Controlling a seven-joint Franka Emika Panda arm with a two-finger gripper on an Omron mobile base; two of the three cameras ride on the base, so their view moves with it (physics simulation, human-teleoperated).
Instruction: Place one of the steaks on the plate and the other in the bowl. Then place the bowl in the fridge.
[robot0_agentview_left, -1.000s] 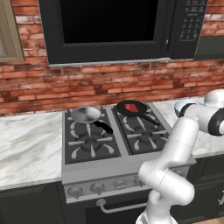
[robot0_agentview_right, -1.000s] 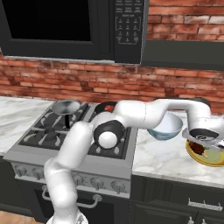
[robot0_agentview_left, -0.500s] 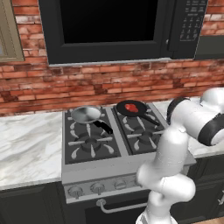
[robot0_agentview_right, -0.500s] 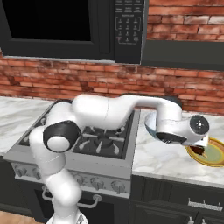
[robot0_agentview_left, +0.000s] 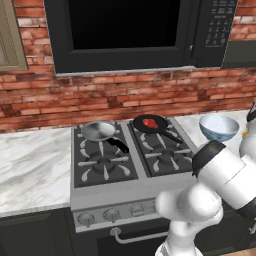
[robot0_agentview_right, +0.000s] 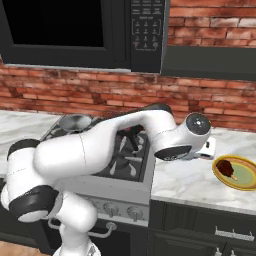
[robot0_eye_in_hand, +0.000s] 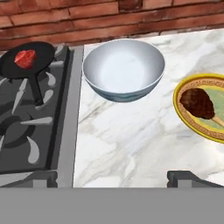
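Pincer (robot0_eye_in_hand: 118, 177) hanging open and empty above the worktop (robot0_eye_in_hand: 131, 144). Brown steak (robot0_eye_in_hand: 196, 103) is already lying on the plate (robot0_eye_in_hand: 187, 118); red steak (robot0_eye_in_hand: 25, 58) sitting in the black pan (robot0_eye_in_hand: 22, 65) on the stove (robot0_eye_in_hand: 30, 131). Bowl (robot0_eye_in_hand: 124, 70) waiting empty between them, likely for it. Pan handle angling toward the approach.

The white arm (robot0_agentview_right: 100, 145) rises from the lower left and sweeps across the stove (robot0_agentview_right: 122, 160) toward the right, its hand ending just left of the plate (robot0_agentview_right: 245, 177). The yellow-olive plate sits on the marble counter (robot0_agentview_right: 195, 182) with the dark brown steak (robot0_agentview_right: 225, 167) on its left part. A silver pan (robot0_agentview_right: 75, 121) rests on the stove's far left burner. Above hangs a black microwave (robot0_agentview_right: 85, 30) against the brick wall (robot0_agentview_right: 210, 105).
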